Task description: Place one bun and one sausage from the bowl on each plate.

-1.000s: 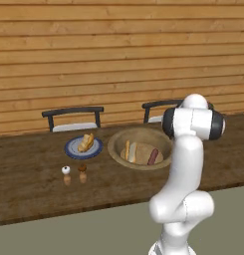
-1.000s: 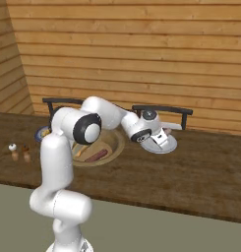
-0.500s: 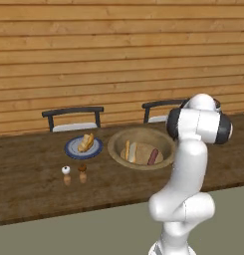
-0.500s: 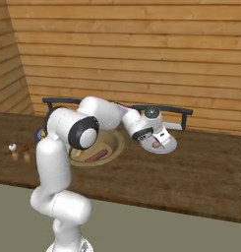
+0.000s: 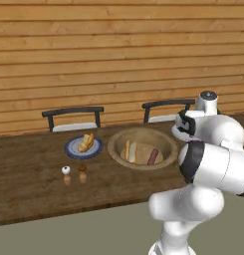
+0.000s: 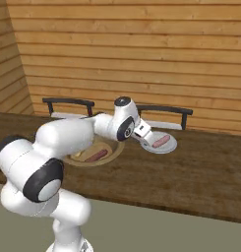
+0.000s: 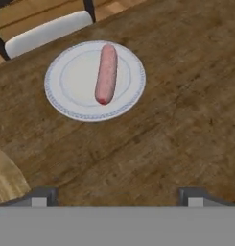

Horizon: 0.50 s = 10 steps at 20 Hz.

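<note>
On the table's left, the blue-rimmed plate (image 5: 83, 148) looks served with a bun; the bowl (image 5: 142, 147) in the middle holds more; the pale right plate (image 7: 95, 79) has one sausage (image 7: 106, 73), bun outstanding; gripper (image 7: 116, 196) spread, empty

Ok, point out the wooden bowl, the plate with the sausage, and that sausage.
wooden bowl (image 5: 166, 141): left base view, right rim.
pale plate (image 7: 73, 79): hand view, bare centre left of the sausage.
sausage (image 7: 106, 73): hand view, its middle.
</note>
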{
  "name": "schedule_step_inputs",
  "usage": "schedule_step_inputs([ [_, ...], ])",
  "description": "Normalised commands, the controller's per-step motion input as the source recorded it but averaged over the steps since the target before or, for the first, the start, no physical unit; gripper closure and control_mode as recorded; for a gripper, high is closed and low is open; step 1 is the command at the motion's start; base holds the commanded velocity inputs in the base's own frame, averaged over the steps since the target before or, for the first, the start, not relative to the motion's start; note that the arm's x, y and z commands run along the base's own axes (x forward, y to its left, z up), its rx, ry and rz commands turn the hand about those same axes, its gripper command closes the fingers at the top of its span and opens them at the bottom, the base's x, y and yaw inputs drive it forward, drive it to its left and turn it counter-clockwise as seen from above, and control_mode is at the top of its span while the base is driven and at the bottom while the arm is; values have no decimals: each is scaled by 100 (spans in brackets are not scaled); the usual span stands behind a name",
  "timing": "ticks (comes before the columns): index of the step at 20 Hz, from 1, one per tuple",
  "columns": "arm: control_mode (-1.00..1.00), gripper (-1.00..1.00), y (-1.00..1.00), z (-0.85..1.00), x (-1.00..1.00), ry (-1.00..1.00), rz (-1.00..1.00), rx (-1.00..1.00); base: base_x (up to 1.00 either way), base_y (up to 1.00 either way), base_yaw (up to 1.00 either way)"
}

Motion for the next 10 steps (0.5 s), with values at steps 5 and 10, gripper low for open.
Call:
schedule_step_inputs([
  [5, -100, -100, 100, 76, -61, 29, 22, -18, 0, 0, 0],
  [10, -100, -100, 100, -26, -13, 4, 17, 2, 0, 0, 0],
])
